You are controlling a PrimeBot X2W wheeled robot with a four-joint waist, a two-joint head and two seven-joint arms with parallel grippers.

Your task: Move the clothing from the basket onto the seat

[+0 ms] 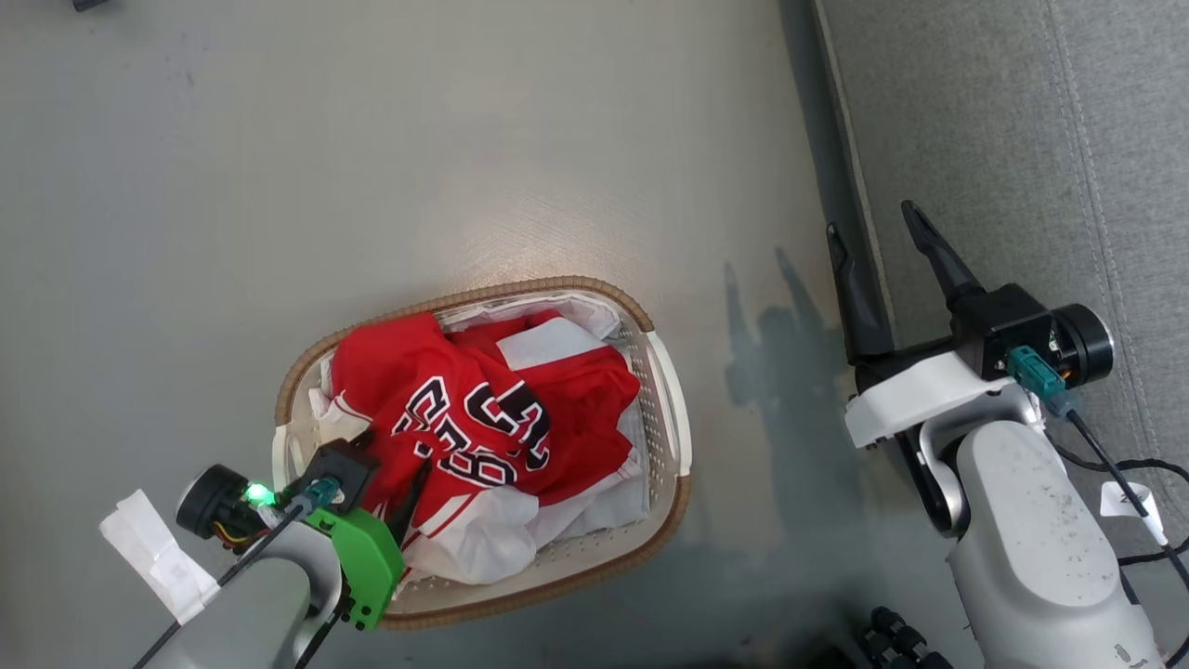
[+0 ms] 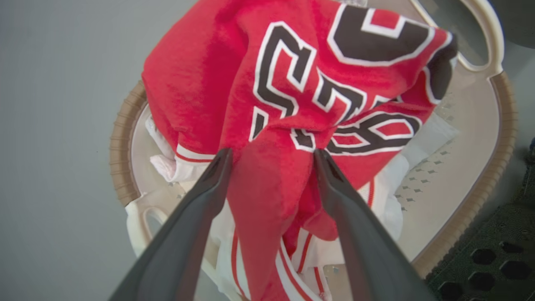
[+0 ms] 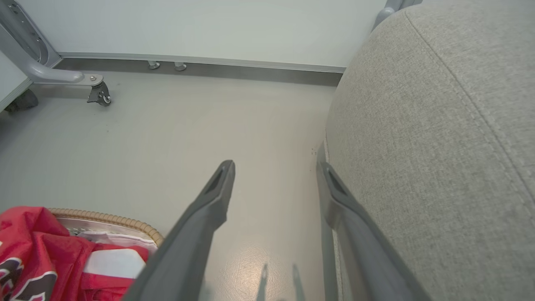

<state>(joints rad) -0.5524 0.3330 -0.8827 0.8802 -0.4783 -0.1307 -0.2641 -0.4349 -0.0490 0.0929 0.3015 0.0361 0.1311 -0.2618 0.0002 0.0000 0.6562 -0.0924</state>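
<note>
The clothing [image 1: 464, 400], red jerseys with white trim and black-and-white numerals, lies heaped in the oval white basket [image 1: 671, 409] with its brown woven rim, on the floor. My left gripper [image 1: 390, 474] reaches down into the heap. In the left wrist view the left gripper [image 2: 271, 152] is open, its fingers straddling a raised fold of the clothing [image 2: 234, 62] above the basket [image 2: 501, 138]. My right gripper [image 1: 871, 223] is open and holds nothing, hanging at the edge of the grey seat [image 1: 1003, 139]. The right wrist view shows that gripper [image 3: 276, 167] beside the seat [image 3: 439, 125], with the clothing [image 3: 37, 238] and basket [image 3: 108, 218] at lower left.
Grey floor [image 1: 464, 139] surrounds the basket. A metal frame leg with a caster [image 3: 98, 92] stands near the wall baseboard [image 3: 209, 67]. The robot's dark base [image 2: 493, 259] sits close to the basket's near end.
</note>
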